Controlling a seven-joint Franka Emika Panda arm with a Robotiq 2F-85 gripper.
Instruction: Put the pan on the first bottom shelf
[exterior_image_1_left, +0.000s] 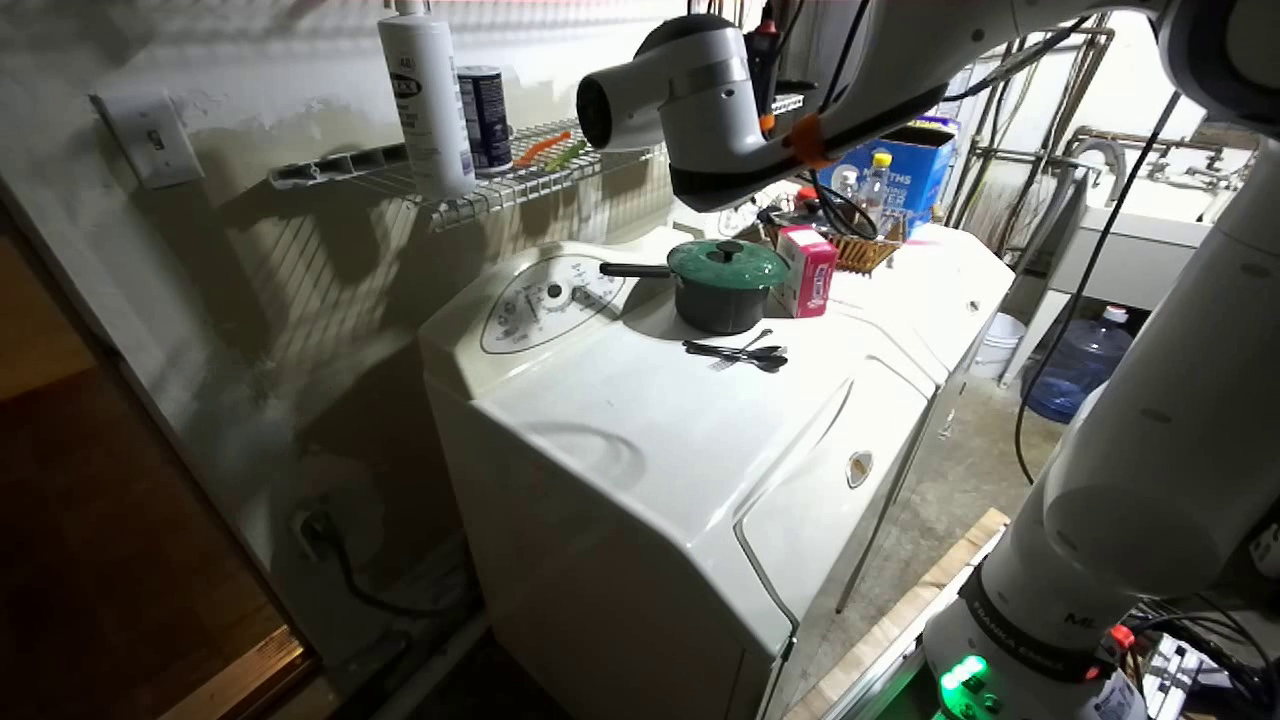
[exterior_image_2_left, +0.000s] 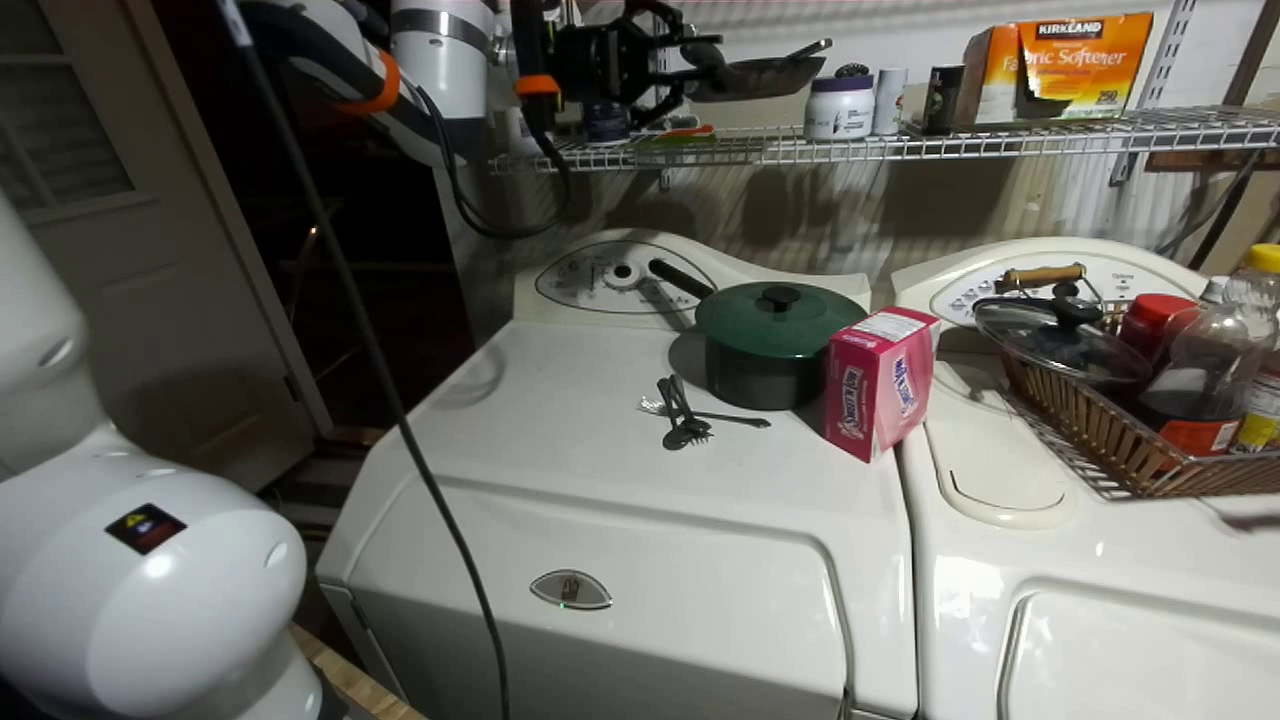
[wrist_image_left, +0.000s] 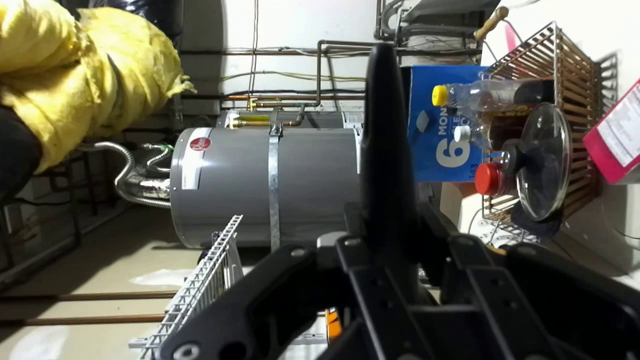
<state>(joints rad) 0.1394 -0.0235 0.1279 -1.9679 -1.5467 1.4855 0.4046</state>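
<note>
End effector (exterior_image_2_left: 698, 60) I steer, holding the black pan (exterior_image_2_left: 757, 84), apart from the white wire shelf (exterior_image_2_left: 900, 148), green pot (exterior_image_2_left: 775, 345) on the worktop (exterior_image_2_left: 575, 425)

High past an end of the table (exterior_image_1_left: 650, 430), the camera in an exterior view slants down along its length toward the sink (exterior_image_1_left: 1165, 240), the arm (exterior_image_1_left: 1150, 440) looming close at the edge; in an exterior view taken from in front and somewhat above, the white wire shelf (exterior_image_2_left: 900, 148) is met nearly face on. Both exterior views share the green pot (exterior_image_2_left: 780, 325) and the pink box (exterior_image_2_left: 880, 385). Mounted just behind the pincer (wrist_image_left: 392, 227), the wrist view lies turned on its side, faces the water heater (wrist_image_left: 320, 185), and shares the basket (wrist_image_left: 581, 105) with both.
</note>
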